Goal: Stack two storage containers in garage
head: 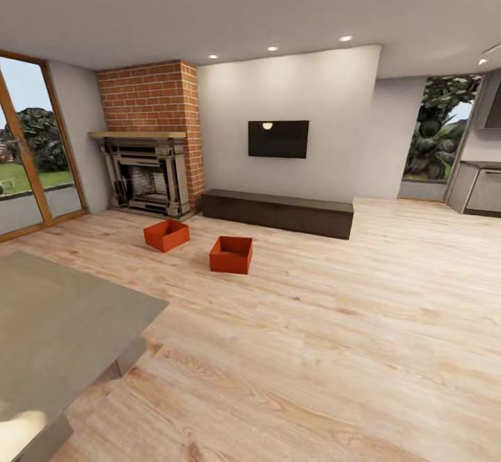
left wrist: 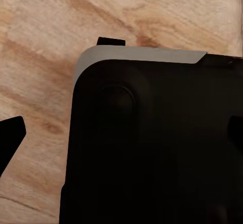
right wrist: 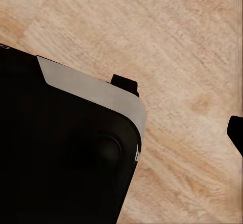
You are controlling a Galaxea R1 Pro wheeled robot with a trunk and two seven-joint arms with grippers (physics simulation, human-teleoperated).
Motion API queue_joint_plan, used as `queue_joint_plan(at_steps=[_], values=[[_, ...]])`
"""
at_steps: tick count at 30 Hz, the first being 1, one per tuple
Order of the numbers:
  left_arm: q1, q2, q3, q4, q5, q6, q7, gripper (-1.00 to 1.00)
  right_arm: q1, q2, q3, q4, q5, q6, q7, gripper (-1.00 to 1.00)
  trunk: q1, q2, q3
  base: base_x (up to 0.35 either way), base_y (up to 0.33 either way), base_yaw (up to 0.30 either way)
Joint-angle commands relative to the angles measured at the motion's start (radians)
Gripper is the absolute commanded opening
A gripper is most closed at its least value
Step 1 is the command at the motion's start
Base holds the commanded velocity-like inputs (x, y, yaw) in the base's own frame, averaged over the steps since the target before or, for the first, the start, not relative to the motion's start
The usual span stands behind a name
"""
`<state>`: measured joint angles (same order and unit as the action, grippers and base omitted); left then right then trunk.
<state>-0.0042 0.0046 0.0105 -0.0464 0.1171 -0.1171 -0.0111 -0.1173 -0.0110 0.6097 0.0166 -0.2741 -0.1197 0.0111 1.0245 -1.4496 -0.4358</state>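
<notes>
Containers: we see both storage containers [head: 167,234] [head: 232,254] on the wood floor [head: 334,323] before the fireplace [head: 147,177], apart, open-top, awaiting pickup.
Hands: their spread we cannot tell.
Stage: we judge approach pending.

A dark robot body [left wrist: 152,148] above wood-plank flooring [left wrist: 40,57].

Both wrists low, facing down beside the robot's dark base [left wrist: 152,143].

Brick fireplace [head: 149,163], wall TV [head: 278,139], dark low cabinet [head: 278,213], wood-plank floor [head: 334,351].
</notes>
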Motion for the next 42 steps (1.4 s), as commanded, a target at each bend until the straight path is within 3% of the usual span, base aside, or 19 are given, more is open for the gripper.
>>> queue_joint_plan(at_steps=[1,42], values=[[0.000,0.000,0.000,0.000,0.008,-0.003,-0.001,1.00,-0.001,0.000,0.008,0.002,-0.010,-0.005,0.001,1.00,0.001,0.000,-0.001,0.323,-0.080,0.000],[0.000,0.000,0.000,0.000,0.008,-0.003,-0.001,1.00,-0.001,0.000,0.008,0.002,-0.010,-0.005,0.001,1.00,0.001,0.000,-0.001,0.323,-0.048,0.000]])
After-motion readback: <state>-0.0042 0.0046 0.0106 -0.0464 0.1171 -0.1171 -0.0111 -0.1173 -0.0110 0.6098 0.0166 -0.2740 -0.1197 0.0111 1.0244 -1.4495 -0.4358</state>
